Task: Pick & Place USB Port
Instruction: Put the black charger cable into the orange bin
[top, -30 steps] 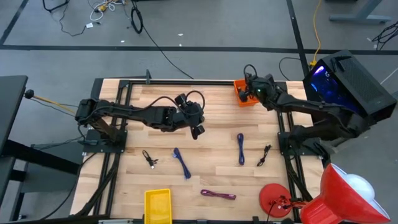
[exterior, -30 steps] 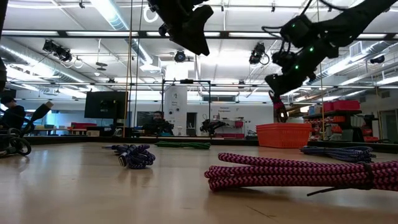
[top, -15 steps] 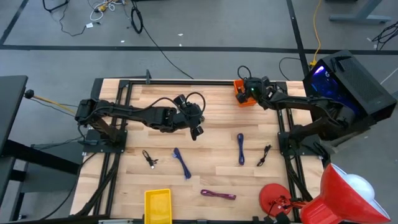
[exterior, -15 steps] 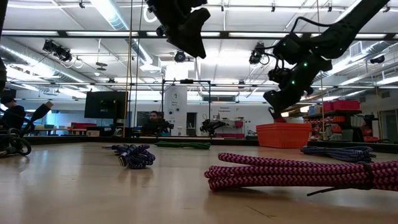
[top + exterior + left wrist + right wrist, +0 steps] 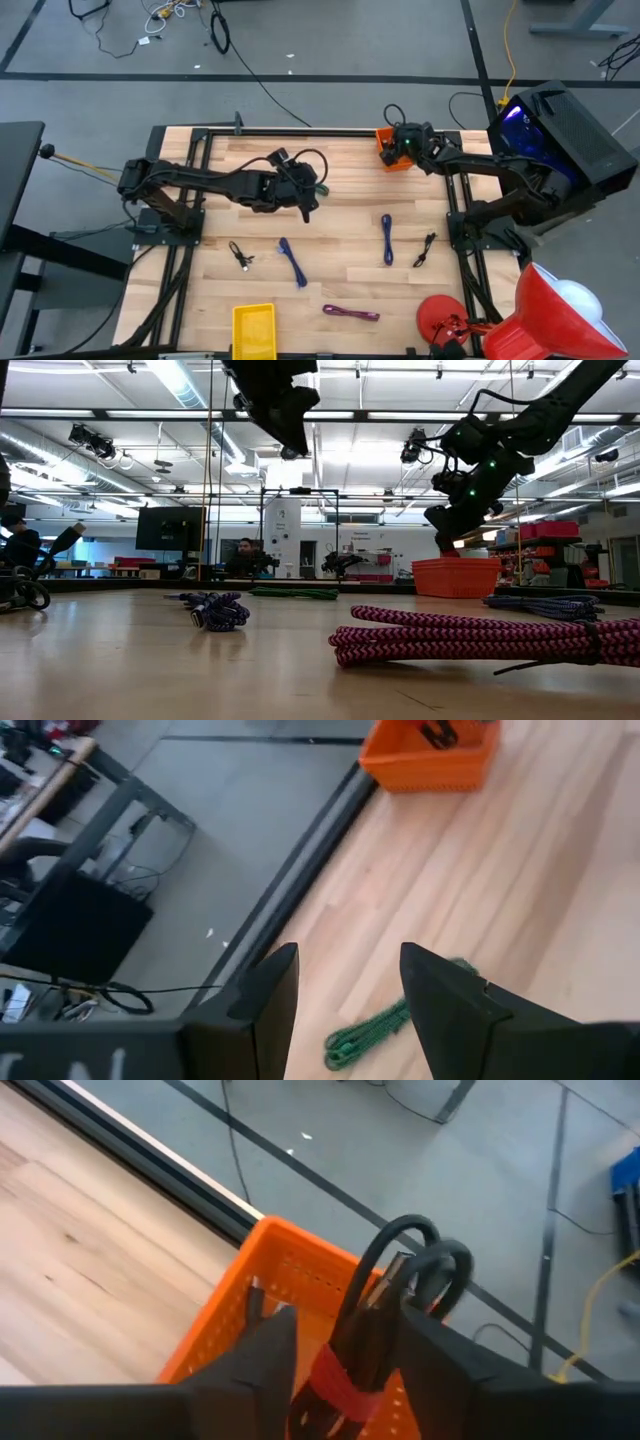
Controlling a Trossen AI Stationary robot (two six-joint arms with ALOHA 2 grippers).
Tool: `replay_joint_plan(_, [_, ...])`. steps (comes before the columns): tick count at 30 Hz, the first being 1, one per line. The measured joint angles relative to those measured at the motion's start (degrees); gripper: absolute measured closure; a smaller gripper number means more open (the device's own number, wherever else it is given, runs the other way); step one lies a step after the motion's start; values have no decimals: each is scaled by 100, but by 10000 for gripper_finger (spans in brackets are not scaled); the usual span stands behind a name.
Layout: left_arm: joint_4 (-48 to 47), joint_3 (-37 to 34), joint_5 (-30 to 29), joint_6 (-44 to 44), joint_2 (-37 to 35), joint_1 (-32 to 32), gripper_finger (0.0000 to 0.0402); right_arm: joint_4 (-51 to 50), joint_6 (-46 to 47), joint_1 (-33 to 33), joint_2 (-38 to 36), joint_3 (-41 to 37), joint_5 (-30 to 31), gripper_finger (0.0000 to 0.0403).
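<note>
A black cable bundle [image 5: 372, 1315] with a red tie stands upright in the orange bin [image 5: 262, 1266] at the table's far right corner [image 5: 386, 158]. My right gripper [image 5: 350, 1325] is open over the bin, one finger on each side of the bundle. My left gripper [image 5: 345, 985] is open and hangs above the table's middle [image 5: 305, 200]. Below it a green cable [image 5: 372, 1032] lies flat on the wood. My right gripper straddles the black cable bundle at its red-tied part [image 5: 335, 1375], slanting down from the table's right. I cannot tell whether the fingers touch it. The bundle's lower end is hidden inside the bin.
On the near half of the table lie a black cable [image 5: 238, 255], two blue cables [image 5: 291, 262] [image 5: 386, 238], another black one [image 5: 424, 250] and a magenta one [image 5: 350, 313]. A yellow bin [image 5: 254, 328] stands at the near edge. Metal rails frame the table.
My right gripper has gone down and a little toward the table's left with the red-tied cable. The cable hung above the orange bin before and now reaches into it. My left gripper has swung slightly toward the table's left.
</note>
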Motion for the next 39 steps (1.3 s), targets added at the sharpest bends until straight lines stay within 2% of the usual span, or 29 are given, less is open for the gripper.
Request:
replay_joint_plan(4, [-73, 2, -73, -12, -168, 0, 220, 147, 20, 11, 0, 0, -46, 199])
replay_joint_plan(10, [-250, 11, -172, -136, -294, 0, 220, 169, 32, 16, -1, 0, -65, 196])
replay_joint_plan(17, [-1162, 2, -446, -583, -280, 44, 220, -38, 312, 453, -303, 0, -980, 200])
replay_joint_plan(22, [-2013, 4, -579, -971, -367, -5, 220, -753, 488, 1195, -746, 0, -1450, 199])
replay_joint_plan(26, [-2615, -1, -580, -1207, -443, -98, 220, -1551, 721, 2002, -1097, 0, -1450, 199])
replay_joint_plan(34, [-2942, 1, -626, -1470, -694, -356, 220, -3209, 1753, 3596, -1575, 0, -1214, 199])
replay_joint_plan(39, [-2963, 0, -617, -1471, -683, -552, 220, -4356, 2622, 4495, -1605, 0, -1483, 199])
